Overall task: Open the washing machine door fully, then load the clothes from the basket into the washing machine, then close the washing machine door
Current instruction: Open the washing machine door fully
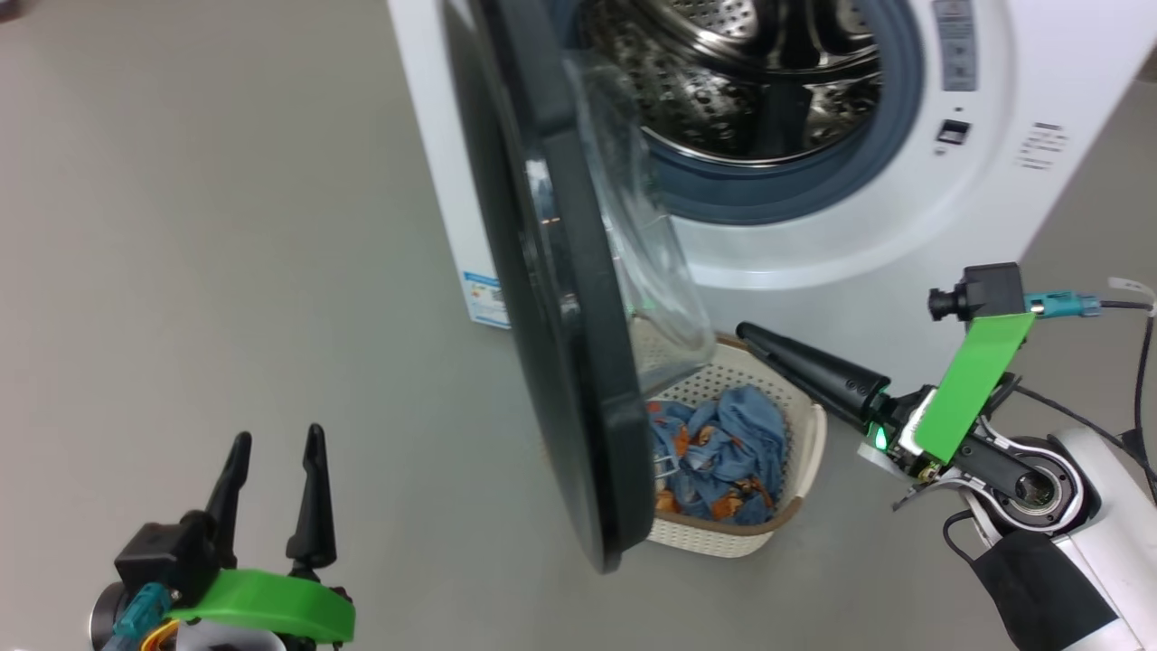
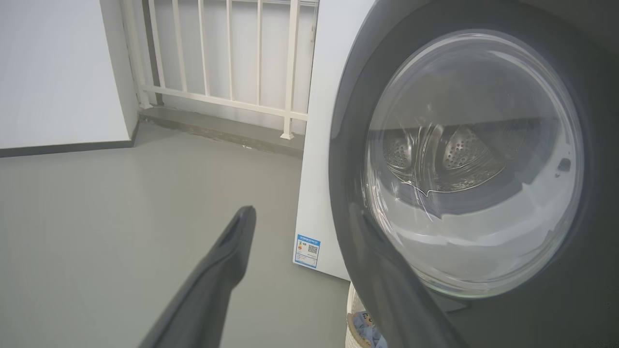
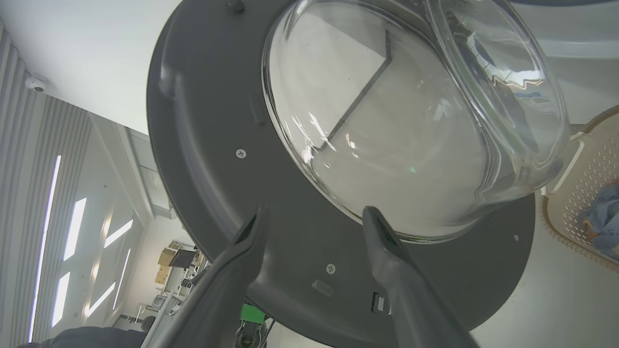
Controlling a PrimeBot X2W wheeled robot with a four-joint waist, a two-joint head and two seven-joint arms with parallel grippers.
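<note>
Head view: door (image 1: 551,316) half open, edge-on, overhanging basket (image 1: 807,432) of clothes (image 1: 732,443) at 5 o'clock. Right gripper (image 3: 314,217) at 4 o'clock, jaws wide, empty, likely to push door wider. Left gripper (image 1: 276,443) wide, idle, 8 o'clock.

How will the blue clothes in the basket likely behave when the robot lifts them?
The clothes lie crumpled in soft folds, so they will probably hang floppy and trail. They look thin, likely light. A fold may catch on the basket rim.
</note>
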